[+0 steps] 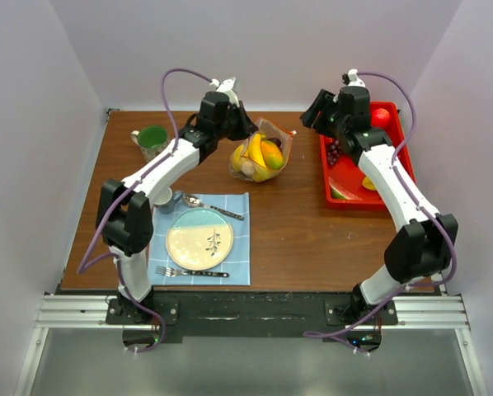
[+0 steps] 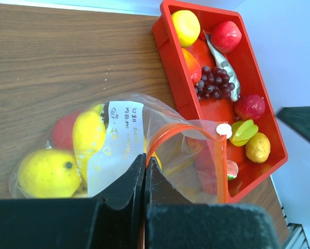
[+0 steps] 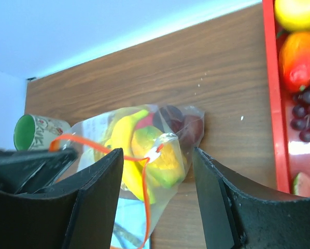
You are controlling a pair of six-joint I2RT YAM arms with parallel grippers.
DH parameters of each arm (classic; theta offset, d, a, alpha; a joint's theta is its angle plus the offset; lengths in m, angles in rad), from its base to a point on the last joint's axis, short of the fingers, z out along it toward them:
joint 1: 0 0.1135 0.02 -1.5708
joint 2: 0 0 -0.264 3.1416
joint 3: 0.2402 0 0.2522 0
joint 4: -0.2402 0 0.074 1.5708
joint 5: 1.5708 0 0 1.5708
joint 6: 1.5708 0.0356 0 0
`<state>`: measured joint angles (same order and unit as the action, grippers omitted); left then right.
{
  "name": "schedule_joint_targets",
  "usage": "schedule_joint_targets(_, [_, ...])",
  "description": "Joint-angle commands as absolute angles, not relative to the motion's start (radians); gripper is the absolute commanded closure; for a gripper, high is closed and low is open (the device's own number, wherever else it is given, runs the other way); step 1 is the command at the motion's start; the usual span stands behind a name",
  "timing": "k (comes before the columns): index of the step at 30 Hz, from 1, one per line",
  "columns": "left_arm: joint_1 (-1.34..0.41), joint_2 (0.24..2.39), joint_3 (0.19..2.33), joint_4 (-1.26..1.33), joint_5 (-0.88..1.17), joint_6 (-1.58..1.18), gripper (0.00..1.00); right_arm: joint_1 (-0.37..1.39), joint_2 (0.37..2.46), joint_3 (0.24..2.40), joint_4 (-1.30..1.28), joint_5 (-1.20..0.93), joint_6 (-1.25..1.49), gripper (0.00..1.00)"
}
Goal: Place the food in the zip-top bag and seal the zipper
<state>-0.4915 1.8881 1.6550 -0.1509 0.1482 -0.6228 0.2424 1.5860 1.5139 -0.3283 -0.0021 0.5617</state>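
Right now your room is tightest at the back. The zip-top bag (image 1: 265,155) sits on the far half of the table (image 1: 304,239), near the back wall, with the green mug (image 1: 152,138) well off to its left and the red tray (image 1: 349,172) to its right. A strip of wood shows between bag and tray, and your right gripper (image 1: 312,115) hangs near the tray's far left corner. The tray's right side runs close to the table's right edge. Nearer you, the blue placemat (image 1: 240,247) carries the plate (image 1: 185,243), spoon (image 1: 212,206) and fork (image 1: 190,271), all apart from the bag.

Your left gripper (image 2: 144,165) is clamped on the bag's mouth edge. The zipper (image 2: 226,171) runs out from between its fingers and loops round the open mouth. Yellow and red food (image 2: 48,174) lies inside the bag, below that grip.

Your right gripper's fingers stand apart and hold nothing. In its wrist view the bag lies ahead, framed between them, untouched. More food, the grapes (image 2: 213,83) among it, lies in the tray.
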Motion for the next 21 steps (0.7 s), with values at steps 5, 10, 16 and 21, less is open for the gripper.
schedule_joint_targets(5, [-0.489, 1.871, 1.683, -0.133, 0.201, -0.552, 1.00, 0.264, 1.684, 1.539, -0.339, -0.051, 0.790, 0.39])
schedule_joint_targets(10, [-0.491, 1.868, 1.669, -0.132, 0.209, -0.557, 1.00, 0.288, 1.712, 1.534, -0.325, -0.043, 0.856, 0.39])
schedule_joint_targets(16, [-0.500, 1.862, 1.646, -0.126, 0.212, -0.555, 1.00, 0.307, 1.709, 1.480, -0.268, -0.055, 0.920, 0.47])
schedule_joint_targets(21, [-0.517, 1.838, 1.608, -0.115, 0.213, -0.555, 1.00, 0.307, 1.726, 1.529, -0.308, -0.035, 0.905, 0.77])
